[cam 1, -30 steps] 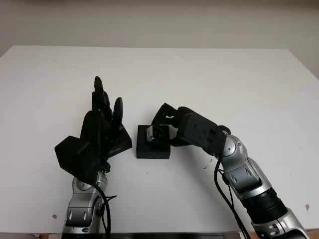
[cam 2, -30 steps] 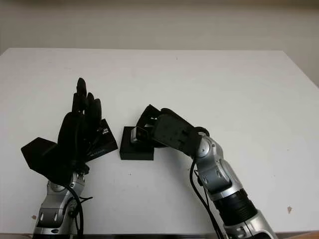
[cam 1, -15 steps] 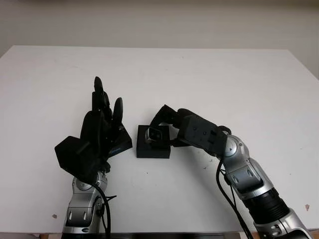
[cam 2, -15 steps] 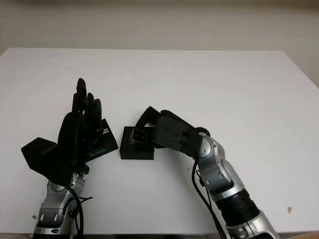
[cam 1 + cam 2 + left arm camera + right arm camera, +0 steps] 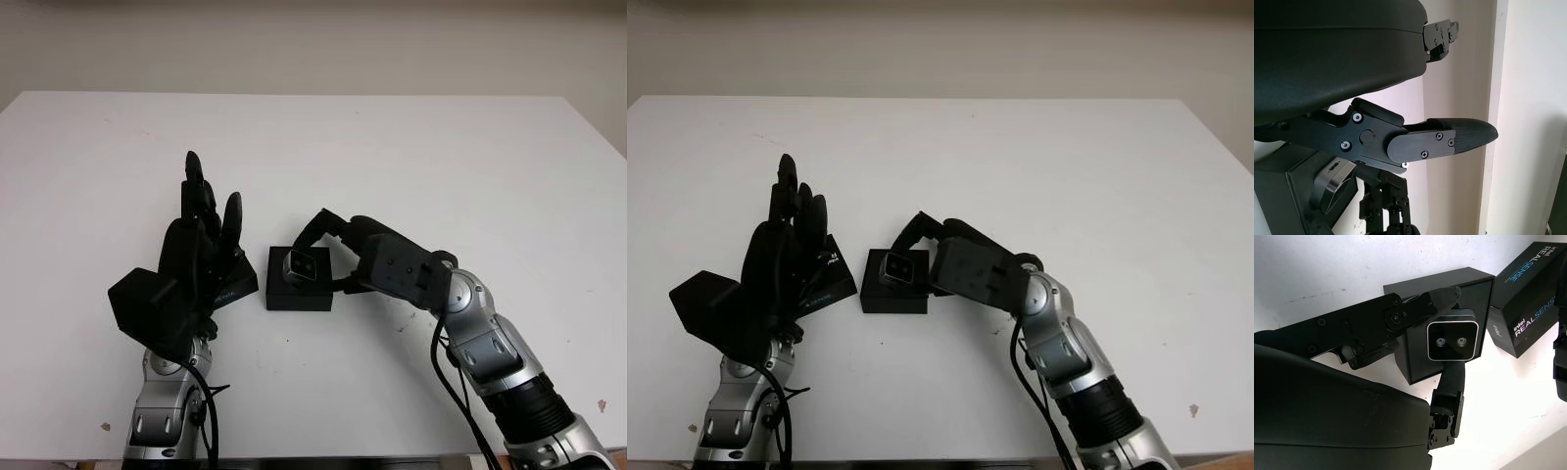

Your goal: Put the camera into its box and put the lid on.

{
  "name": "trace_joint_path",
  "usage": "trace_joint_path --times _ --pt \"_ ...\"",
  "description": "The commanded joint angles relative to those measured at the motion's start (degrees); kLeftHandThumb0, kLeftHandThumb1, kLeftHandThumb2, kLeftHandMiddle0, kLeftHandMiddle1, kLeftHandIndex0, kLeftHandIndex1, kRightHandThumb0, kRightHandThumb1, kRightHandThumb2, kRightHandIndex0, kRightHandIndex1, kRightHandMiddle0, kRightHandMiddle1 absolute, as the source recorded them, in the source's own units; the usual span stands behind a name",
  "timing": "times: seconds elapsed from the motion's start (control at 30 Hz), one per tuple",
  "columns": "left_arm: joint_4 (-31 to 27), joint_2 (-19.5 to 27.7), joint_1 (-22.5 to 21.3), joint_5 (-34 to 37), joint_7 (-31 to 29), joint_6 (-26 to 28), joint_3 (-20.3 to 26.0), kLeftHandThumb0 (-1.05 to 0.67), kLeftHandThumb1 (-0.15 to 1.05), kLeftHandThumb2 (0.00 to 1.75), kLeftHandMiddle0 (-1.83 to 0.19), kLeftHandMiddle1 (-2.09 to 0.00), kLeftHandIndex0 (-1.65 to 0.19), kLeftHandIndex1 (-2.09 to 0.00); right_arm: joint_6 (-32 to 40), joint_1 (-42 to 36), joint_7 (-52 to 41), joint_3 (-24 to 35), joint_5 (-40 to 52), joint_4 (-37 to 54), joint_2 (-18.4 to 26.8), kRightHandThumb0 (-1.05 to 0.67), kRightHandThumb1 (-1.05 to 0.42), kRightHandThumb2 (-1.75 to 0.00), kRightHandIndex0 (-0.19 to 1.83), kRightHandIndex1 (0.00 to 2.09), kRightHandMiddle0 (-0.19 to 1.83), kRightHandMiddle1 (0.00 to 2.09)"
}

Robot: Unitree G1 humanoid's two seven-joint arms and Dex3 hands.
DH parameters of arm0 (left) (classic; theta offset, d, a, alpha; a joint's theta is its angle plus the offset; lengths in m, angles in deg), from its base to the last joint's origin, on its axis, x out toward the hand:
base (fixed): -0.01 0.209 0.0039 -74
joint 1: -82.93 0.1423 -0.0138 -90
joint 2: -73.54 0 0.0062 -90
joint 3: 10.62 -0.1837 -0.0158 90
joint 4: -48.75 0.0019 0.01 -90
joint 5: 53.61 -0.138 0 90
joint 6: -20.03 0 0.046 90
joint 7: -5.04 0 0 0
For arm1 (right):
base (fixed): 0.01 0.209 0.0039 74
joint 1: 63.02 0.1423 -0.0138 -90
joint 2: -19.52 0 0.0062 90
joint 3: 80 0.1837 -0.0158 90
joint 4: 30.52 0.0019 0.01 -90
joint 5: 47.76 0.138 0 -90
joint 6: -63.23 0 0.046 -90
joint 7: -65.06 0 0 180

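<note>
Left hand (image 5: 201,250) up over the tabletop (image 5: 411,147), open, nothing in it, parked right above the lid (image 5: 1528,308). Lid sitting on the tabletop just left of the box (image 5: 300,292), close to touching but hard to say for sure.

Box next, open top, dark inside. Camera (image 5: 305,265) right at the mouth of it, lens face tilted up, not fully down in the recess yet by the look of it.

Right hand (image 5: 338,257) pinching the camera, fingers (image 5: 1442,296) closed on it from two sides, one over the box's far edge and one on the near side.

So: mid first step, seating the camera. Next probably calls for pushing it down level into the cutout, letting go, backing the right hand off. Then lid over the box, squared up before pressing down.
</note>
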Motion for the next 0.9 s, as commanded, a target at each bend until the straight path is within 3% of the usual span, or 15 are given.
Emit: trace_joint_path --times 0.0,0.2,0.53,0.87 --pt "-0.8 -0.1 0.5 0.3 -0.1 0.3 0.0 -0.74 1.05 0.5 0.19 0.0 0.19 -0.01 -1.4 0.1 0.7 1.0 0.5 -0.6 0.3 -0.53 -0.9 -0.05 0.04 0.06 -0.08 0.94" --pt "-0.3 -0.1 0.7 0.3 -0.1 -0.8 0.1 -0.74 1.05 0.5 0.19 0.0 0.19 -0.01 -10.2 1.4 4.6 3.4 1.4 -3.1 -0.1 -0.59 -0.89 -0.05 0.13 0.09 0.04 0.85" --pt "-0.8 0.2 1.5 0.0 -0.2 -0.7 0.3 -0.74 1.05 0.5 0.19 0.0 0.19 -0.02 -25.7 1.3 10.0 7.0 2.2 -3.0 0.5 -0.58 -0.87 -0.06 0.36 0.25 -0.02 1.17" --pt "-1.5 0.9 2.1 0.6 -1.1 -0.2 0.4 -0.74 1.05 0.51 0.19 0.0 0.19 0.0 -25.0 -4.4 14.7 6.0 -7.5 5.2 0.7 -0.66 -0.9 -0.06 0.28 0.37 0.07 1.16"
